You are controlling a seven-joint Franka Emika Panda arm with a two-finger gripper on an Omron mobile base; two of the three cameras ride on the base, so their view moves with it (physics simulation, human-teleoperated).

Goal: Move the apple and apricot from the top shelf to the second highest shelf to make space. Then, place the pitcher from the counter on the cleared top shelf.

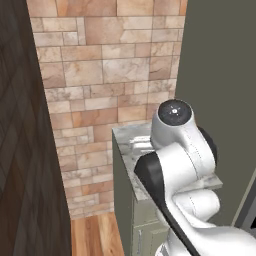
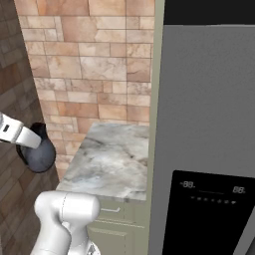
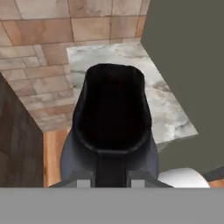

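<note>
The dark blue-grey pitcher hangs in the air just left of the counter, clear of its marbled top. From above, in the hand view, I look down into the pitcher's wide black mouth, and my gripper is shut on its thin handle at the near side. The counter lies beyond and to the right of the jug. The apple, the apricot, the top shelf and the second highest shelf are hidden behind the shut fridge door.
A tan stone-tile wall backs the counter. A dark brick wall closes in on the left, with a narrow strip of wood floor between it and the sage cabinet. The fridge door carries a black dispenser panel.
</note>
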